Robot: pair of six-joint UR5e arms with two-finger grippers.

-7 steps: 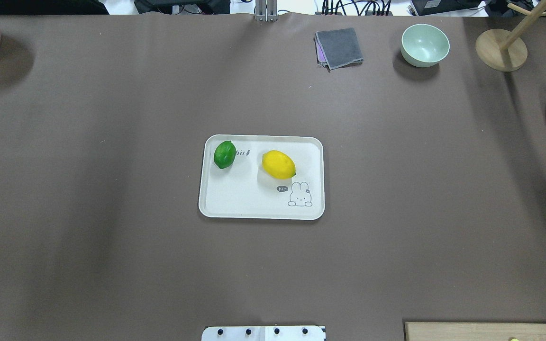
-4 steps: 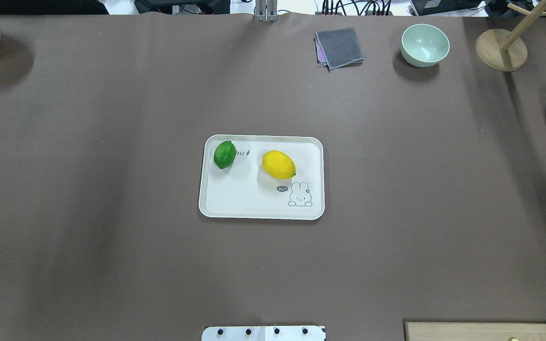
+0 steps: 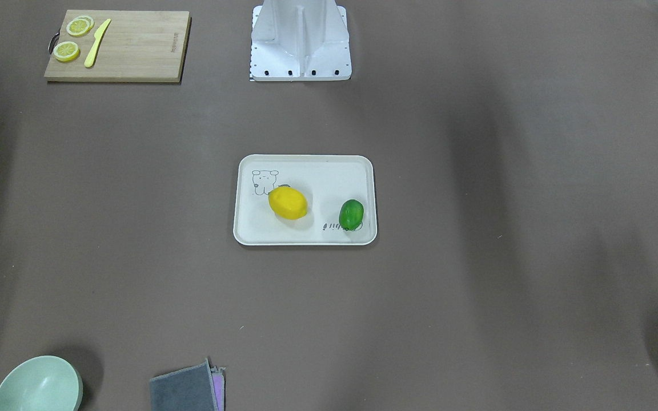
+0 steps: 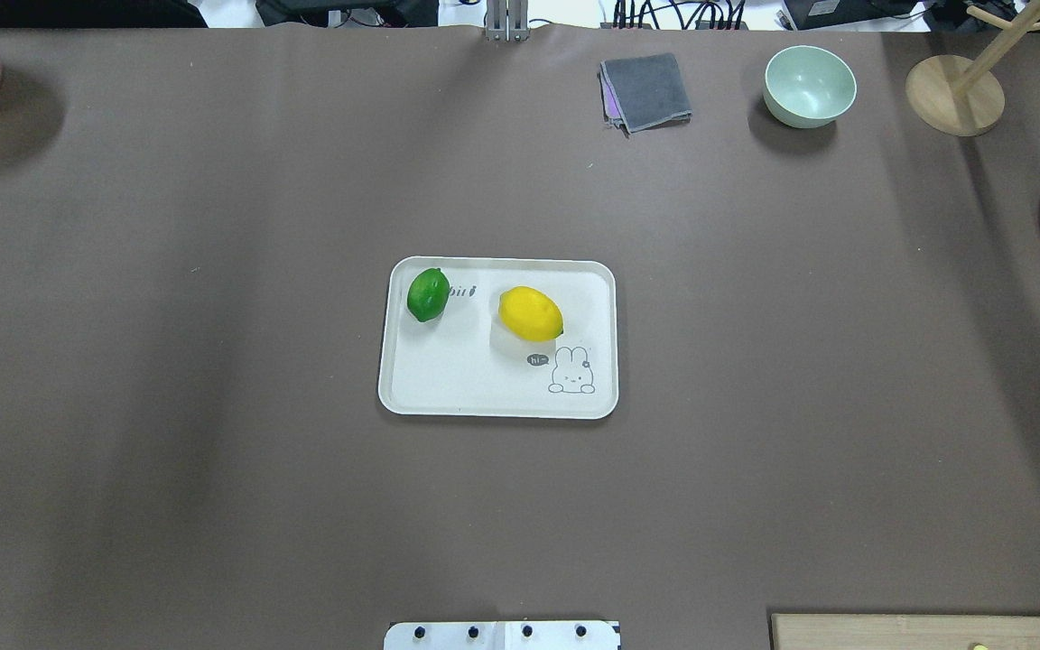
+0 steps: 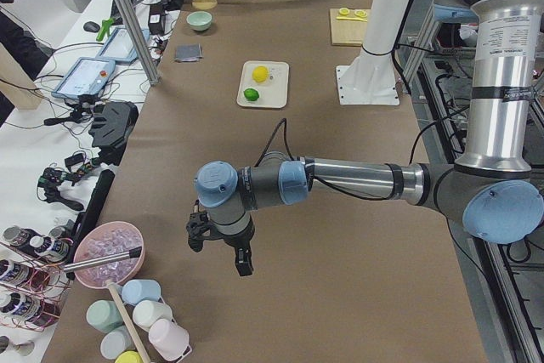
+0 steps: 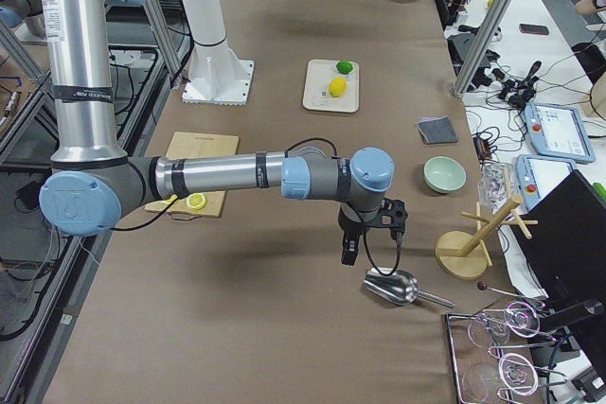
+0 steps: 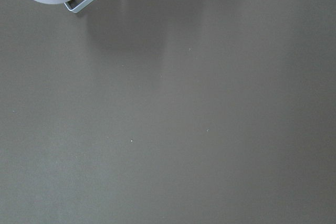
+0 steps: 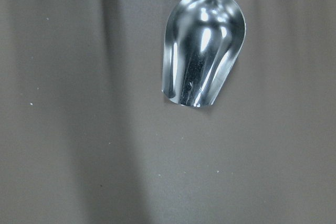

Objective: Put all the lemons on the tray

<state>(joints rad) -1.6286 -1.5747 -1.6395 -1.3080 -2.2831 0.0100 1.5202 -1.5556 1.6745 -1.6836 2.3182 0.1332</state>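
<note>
The cream-white tray [image 4: 448,388] carries the only lettering that can be read. A small dark speech bubble [image 4: 536,359] just beside the rabbit drawing [image 4: 571,370] holds the word "hi" with a small mark after it. Near the tray's far rim runs a line of dark script [image 4: 463,291]. Its start is hidden behind the green lemon [image 4: 428,294], and the end that shows looks like "bit", though the letters are too small to be sure. The wooden cutting board [image 3: 135,51] bears a small printed mark [image 3: 172,48] near one edge, too small to read
</note>
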